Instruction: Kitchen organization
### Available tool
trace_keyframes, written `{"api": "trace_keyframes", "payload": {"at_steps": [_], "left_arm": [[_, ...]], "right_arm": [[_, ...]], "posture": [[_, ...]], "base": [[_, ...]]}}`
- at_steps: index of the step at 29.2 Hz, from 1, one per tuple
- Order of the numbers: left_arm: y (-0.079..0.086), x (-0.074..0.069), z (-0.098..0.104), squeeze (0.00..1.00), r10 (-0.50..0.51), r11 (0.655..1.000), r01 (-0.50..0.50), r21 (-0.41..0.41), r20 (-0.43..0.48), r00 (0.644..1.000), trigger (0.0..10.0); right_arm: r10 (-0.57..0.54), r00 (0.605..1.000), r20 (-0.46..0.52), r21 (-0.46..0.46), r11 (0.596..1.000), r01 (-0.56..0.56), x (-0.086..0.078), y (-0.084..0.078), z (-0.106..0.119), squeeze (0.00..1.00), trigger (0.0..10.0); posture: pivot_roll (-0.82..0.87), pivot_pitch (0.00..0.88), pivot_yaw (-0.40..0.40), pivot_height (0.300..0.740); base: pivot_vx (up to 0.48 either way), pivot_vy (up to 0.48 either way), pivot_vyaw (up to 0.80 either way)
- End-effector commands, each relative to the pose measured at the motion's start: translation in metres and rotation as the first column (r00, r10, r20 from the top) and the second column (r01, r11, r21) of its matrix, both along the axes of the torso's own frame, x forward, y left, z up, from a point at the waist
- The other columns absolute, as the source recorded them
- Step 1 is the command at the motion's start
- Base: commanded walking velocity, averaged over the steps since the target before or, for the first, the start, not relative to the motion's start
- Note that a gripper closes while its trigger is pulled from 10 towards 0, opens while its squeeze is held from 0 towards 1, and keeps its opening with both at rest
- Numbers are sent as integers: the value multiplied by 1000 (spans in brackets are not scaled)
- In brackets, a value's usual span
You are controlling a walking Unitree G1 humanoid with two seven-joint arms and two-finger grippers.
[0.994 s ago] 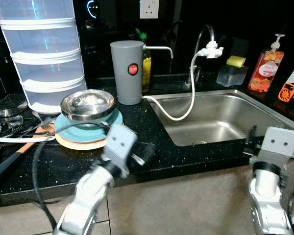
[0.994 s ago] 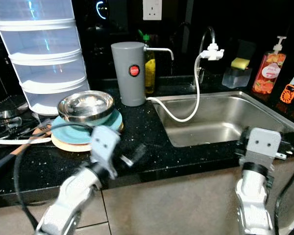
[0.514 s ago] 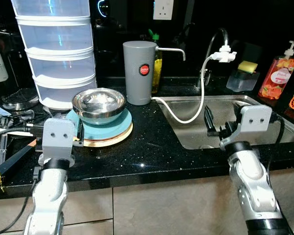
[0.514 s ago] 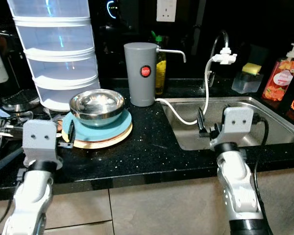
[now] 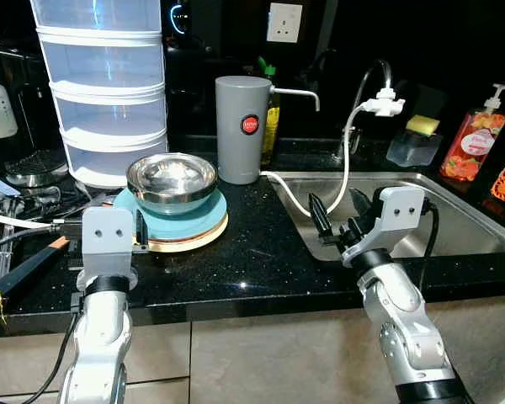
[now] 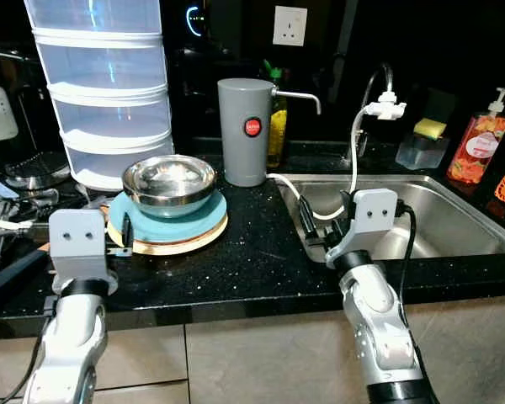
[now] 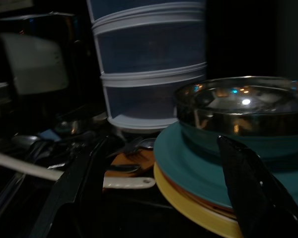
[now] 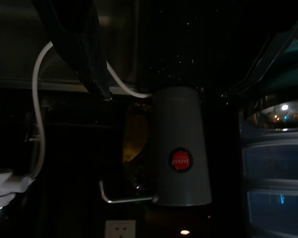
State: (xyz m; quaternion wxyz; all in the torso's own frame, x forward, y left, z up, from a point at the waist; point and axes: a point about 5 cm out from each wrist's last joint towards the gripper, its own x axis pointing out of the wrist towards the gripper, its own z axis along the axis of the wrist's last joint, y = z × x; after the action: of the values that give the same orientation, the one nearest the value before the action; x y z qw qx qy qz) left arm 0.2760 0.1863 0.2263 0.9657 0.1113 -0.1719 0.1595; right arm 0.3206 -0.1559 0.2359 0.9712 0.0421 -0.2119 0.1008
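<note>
left gripper spread wide, empty, right at the edge of the plates | steel bowl sits on that stack | right gripper fingers apart, holding nothing, over the sink rim | utensils beside the stack too dark to tell

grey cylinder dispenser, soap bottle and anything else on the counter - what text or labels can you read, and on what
Nothing can be quoted with certainty.
Round red badge on the grey cylindrical dispenser: pale lettering, too small and blurred to read.
White label on the orange pump soap bottle: print too small to read.
White wall socket: no lettering can be made out.
Stacked translucent white plastic containers: no text can be made out.
</note>
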Motion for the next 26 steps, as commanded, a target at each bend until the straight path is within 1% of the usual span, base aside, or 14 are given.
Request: {"api": "trace_keyframes", "payload": {"at_steps": [1,9,13,26], "left_arm": [[0,2,-6,0,5,1000,-5,-1,-32,999,10000],[-1,3,-3,0,-2,1000,2,1,-20,1000,10000],[-2,3,-3,0,1,1000,-1,5,-16,1000,10000],[-2,3,0,0,7,1000,-7,12,-4,1000,10000]], "right_arm": [[-8,1000,-11,-3,1000,8,-2,-3,-2,0,10000],[-9,1000,-18,-12,1000,9,-3,-4,-3,0,10000],[-8,1000,-20,-14,1000,8,-3,-4,-4,0,10000],[0,1000,-29,-21,1000,0,-3,-2,-5,0,10000]], "posture": [[143,31,-95,740],[131,34,-92,740],[128,34,-91,740],[129,36,-91,740]], "base": [[0,-435,0],[0,-422,0],[257,-367,0],[0,0,0]]}}
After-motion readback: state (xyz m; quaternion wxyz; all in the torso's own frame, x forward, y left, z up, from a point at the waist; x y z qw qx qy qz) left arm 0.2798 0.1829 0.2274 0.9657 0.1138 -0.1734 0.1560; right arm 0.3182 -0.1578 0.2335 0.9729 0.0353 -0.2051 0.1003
